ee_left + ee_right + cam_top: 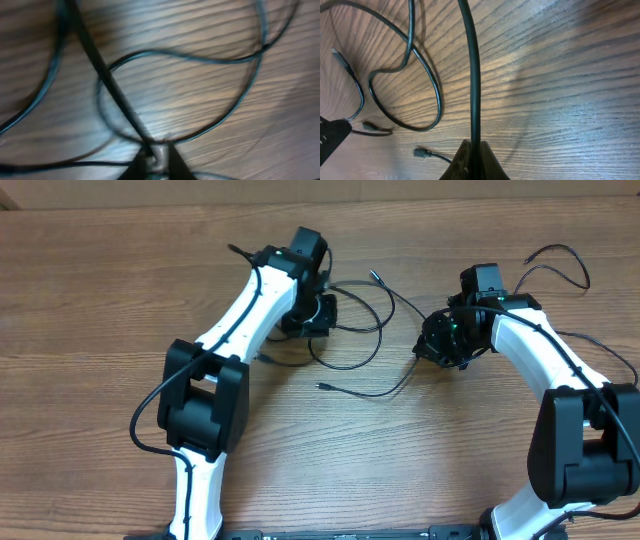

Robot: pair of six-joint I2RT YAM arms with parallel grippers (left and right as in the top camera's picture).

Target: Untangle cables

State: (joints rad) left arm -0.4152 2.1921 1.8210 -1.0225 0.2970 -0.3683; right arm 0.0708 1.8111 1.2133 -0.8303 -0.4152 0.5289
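Several thin black cables (pixel 356 330) lie looped on the wooden table between my two grippers. Their small plugs show at the back (pixel 375 277) and the front (pixel 322 386). My left gripper (pixel 314 315) is low over the left side of the loops. In the blurred left wrist view its fingers (pixel 157 162) are closed on a cable (pixel 100 65) that runs up to the left. My right gripper (pixel 440 342) is at the right end of the tangle. In the right wrist view its fingers (pixel 475 155) are shut on a cable (pixel 475 75) that runs straight ahead, and a loop (pixel 427 75) and a loose plug (pixel 421 152) lie to the left.
The wooden table (pixel 100 300) carries only the cables and arms. A loose black cable lies curved at the back right. The left arm's base (pixel 240 533) stands at the front left. A dark part of the left gripper (pixel 330 137) shows at the right wrist view's left edge.
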